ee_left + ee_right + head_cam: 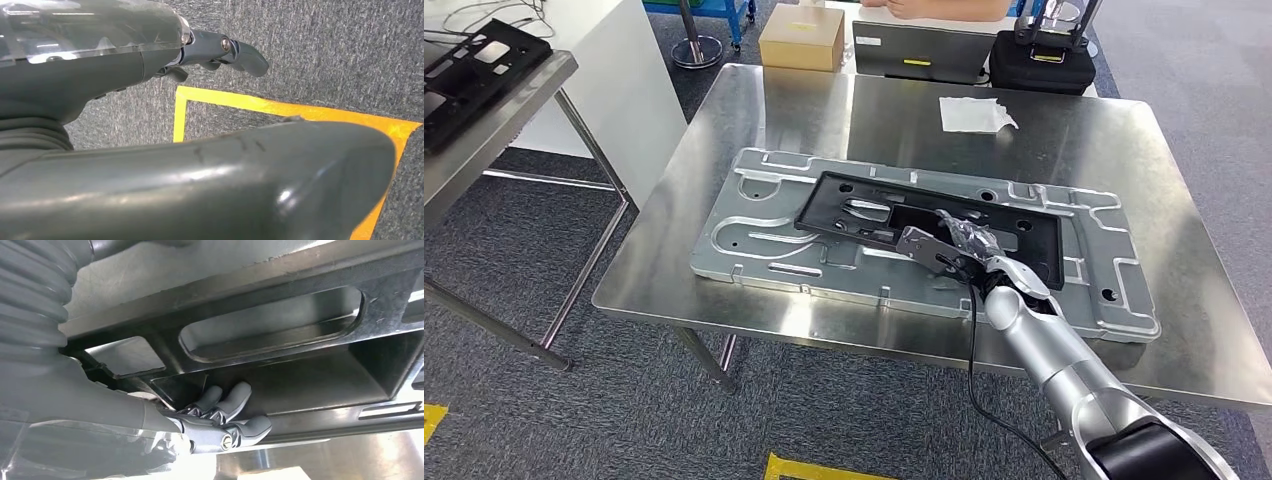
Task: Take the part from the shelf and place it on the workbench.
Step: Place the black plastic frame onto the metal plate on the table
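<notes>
The black plastic frame part (pixel 924 188) lies flat on a stamped silver panel (pixel 754 235) on the steel workbench (pixel 1064 150). My right hand (pixel 959 250) is at the part's near edge, towards its right end. In the right wrist view the part (pixel 280 300) is close up, and the fingers (pixel 235 395) of my right hand (pixel 220 415) show over its upper face, with no grip on it to be seen. My left hand (pixel 125 65) hangs over grey carpet, fingers apart, holding nothing.
A cardboard box (pixel 801 38), a grey case (pixel 919 50), a black case (pixel 1042 62) and a white sheet (pixel 974 113) sit along the far side. Another table on the left carries a similar black part (pixel 474 60). Yellow tape (pixel 809 468) marks the carpet.
</notes>
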